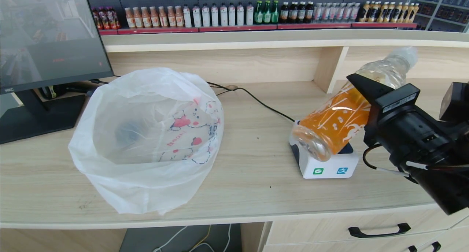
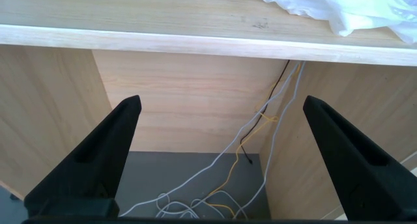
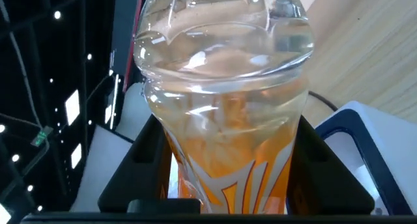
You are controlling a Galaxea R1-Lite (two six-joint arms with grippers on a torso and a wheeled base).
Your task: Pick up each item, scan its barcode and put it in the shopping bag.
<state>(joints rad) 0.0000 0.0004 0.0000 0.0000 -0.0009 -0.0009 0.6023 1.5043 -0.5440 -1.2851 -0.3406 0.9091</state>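
Right pincer [image 1: 358, 98] is clamped on the orange bottle [image 1: 335, 122], tilted just over the scanner [image 1: 328, 166]. Shopping bag [image 1: 146, 145] sits on the left. Left pincer [image 2: 221, 152] is wide apart.

You have a dark monitor [image 1: 47, 43] standing back left on the wooden counter [image 1: 256, 171], rows of drink bottles [image 1: 249, 14] on the shelf [image 1: 238, 28] behind, loose cables [image 2: 270, 116] underneath.
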